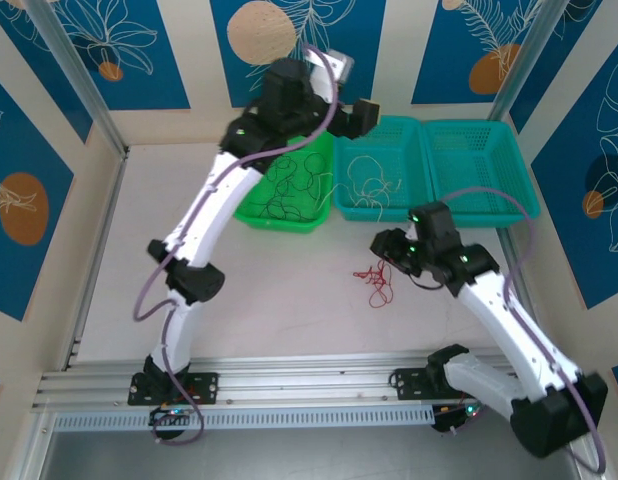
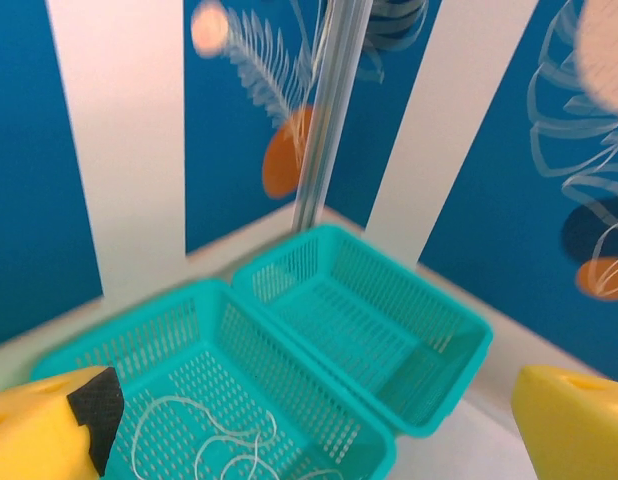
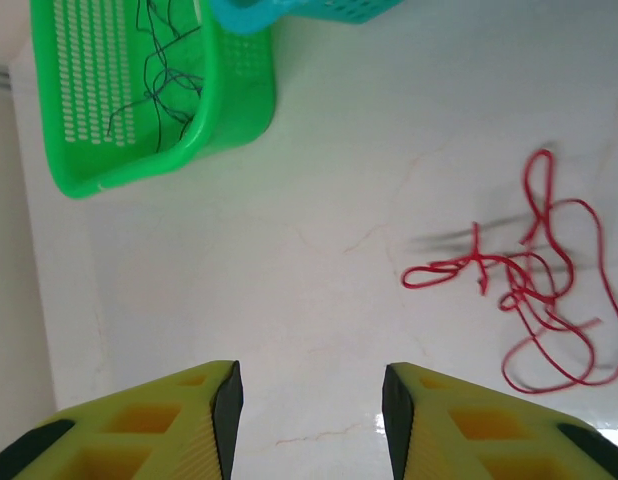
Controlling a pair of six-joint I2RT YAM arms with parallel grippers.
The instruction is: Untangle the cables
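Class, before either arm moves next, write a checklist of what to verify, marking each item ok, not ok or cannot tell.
1. Left gripper open, holding nothing: ok.
2. Right gripper open, holding nothing: ok.
3. Red cables off the table: not ok, they lie there.
4. Black cables inside green basket: ok.
5. White cables inside teal basket: ok.
6. Red cables knot-free: cannot tell.

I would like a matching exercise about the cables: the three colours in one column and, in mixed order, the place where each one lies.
1. black cables
2. white cables
3. red cables

a. on the table
b. in the green basket
c. in a teal basket

Pairs: 1-b, 2-c, 3-a.
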